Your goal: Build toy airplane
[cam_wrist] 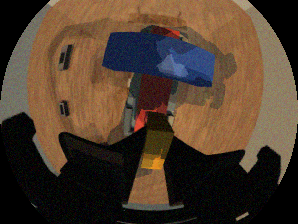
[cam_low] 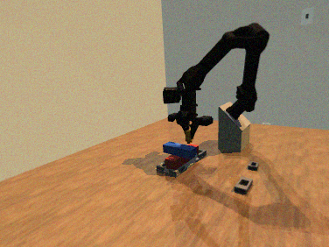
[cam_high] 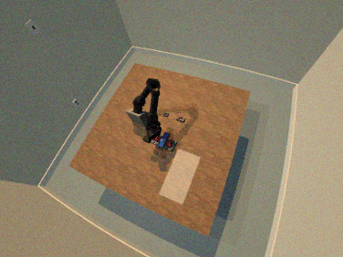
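Observation:
The red fuselage (cam_high: 170,143) (cam_low: 176,162) (cam_wrist: 154,92) lies along the grey cradle (cam_low: 175,173) (cam_wrist: 129,112). The blue wing (cam_high: 164,139) (cam_low: 179,149) (cam_wrist: 135,52) lies crosswise on top of the fuselage; its tab and socket are hidden beneath it. My gripper (cam_low: 189,131) (cam_wrist: 153,131) is shut on the yellow tail fin (cam_low: 188,137) (cam_wrist: 158,142) and points down over the tail end of the fuselage. The fin's lower end is just above or near the fuselage; the frames do not show whether they touch. The tail socket is hidden behind the fin in the wrist view.
Two small grey hollow holders, a larger one (cam_high: 181,119) (cam_low: 243,186) (cam_wrist: 65,57) and a smaller one (cam_high: 166,115) (cam_low: 253,165) (cam_wrist: 64,108), stand on the table to one side of the cradle. A pale rectangle (cam_high: 180,177) lies on the table beyond the cradle's nose end.

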